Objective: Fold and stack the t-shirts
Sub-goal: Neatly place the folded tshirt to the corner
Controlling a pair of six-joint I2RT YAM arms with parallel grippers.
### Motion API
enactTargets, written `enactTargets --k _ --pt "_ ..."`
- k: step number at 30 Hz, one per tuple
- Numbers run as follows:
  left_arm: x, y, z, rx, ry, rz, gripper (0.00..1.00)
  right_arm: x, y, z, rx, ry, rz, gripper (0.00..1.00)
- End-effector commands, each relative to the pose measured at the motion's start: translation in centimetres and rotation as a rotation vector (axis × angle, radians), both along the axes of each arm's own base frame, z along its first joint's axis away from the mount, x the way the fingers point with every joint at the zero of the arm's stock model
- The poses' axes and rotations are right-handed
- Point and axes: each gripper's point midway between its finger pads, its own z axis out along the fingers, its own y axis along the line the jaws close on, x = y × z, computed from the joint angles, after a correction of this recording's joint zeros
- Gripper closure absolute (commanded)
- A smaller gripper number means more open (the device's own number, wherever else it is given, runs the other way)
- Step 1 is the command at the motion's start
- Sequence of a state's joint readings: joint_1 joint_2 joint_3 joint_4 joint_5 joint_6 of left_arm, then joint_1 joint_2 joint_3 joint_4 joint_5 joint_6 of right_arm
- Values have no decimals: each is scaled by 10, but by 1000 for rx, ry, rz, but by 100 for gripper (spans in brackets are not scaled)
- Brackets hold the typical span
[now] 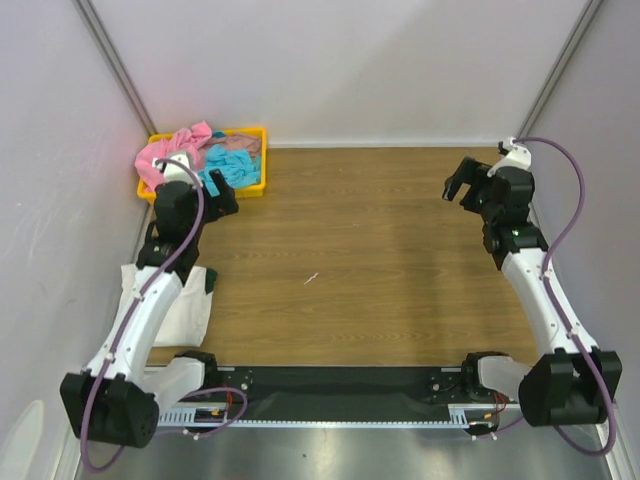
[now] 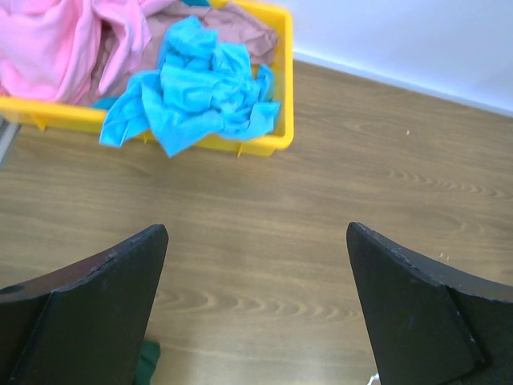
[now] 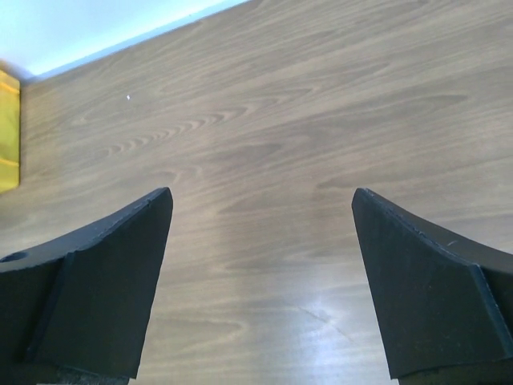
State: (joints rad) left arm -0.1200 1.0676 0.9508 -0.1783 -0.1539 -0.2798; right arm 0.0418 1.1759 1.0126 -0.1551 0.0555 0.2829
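Note:
A pink t-shirt and a crumpled turquoise t-shirt lie in a yellow tray at the back left. In the left wrist view the turquoise shirt hangs over the tray's front rim, and the pink shirt is to the left of it. A white t-shirt with a dark green sleeve lies folded at the left edge, partly under the left arm. My left gripper is open and empty, just in front of the tray. My right gripper is open and empty over bare wood at the far right.
The wooden table is walled in by grey panels on three sides. A dull mauve cloth also lies in the tray. A small white scrap lies mid-table. The tray's edge shows at the left of the right wrist view.

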Motion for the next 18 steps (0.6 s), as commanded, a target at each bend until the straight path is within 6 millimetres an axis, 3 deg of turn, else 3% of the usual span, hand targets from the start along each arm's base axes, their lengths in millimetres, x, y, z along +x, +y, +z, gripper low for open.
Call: enactTargets --k 1,3,4,5,7,9,10,13,15,16,18 --pt "-19 4 3 -18 -47 11 0 -12 -7 13 -40 -66 -11 0" --pt "-32 5 -3 -35 -47 13 0 -22 -10 16 -48 -84 -25 0" --pt "-36 3 -5 -40 -47 3 0 -28 -17 5 -56 -67 -61 0" --pt "-41 3 -15 -40 -29 -1 0 -35 -19 14 -48 -101 -78 0" --pt "-51 3 -15 -44 -37 -7 0 -47 -24 2 -50 -100 -108 0" --pt "-59 3 -26 -58 -10 -3 0 -60 -25 13 -43 -170 -111 0" --pt "-63 2 -22 -70 -24 -7 0 -67 -27 0 -42 -161 -122 0" --pt "-72 -4 -16 -126 -50 -22 0 -84 -26 10 3 -246 -134 0" --pt "-77 -4 -16 -158 -68 -10 0 -93 -25 -3 29 -234 -137 0" --pt "-79 -3 -15 -165 -77 -6 0 -100 -24 1 66 -256 -149 0" --pt "-86 -2 -9 -190 -122 2 0 -107 -21 -16 84 -228 -137 0"
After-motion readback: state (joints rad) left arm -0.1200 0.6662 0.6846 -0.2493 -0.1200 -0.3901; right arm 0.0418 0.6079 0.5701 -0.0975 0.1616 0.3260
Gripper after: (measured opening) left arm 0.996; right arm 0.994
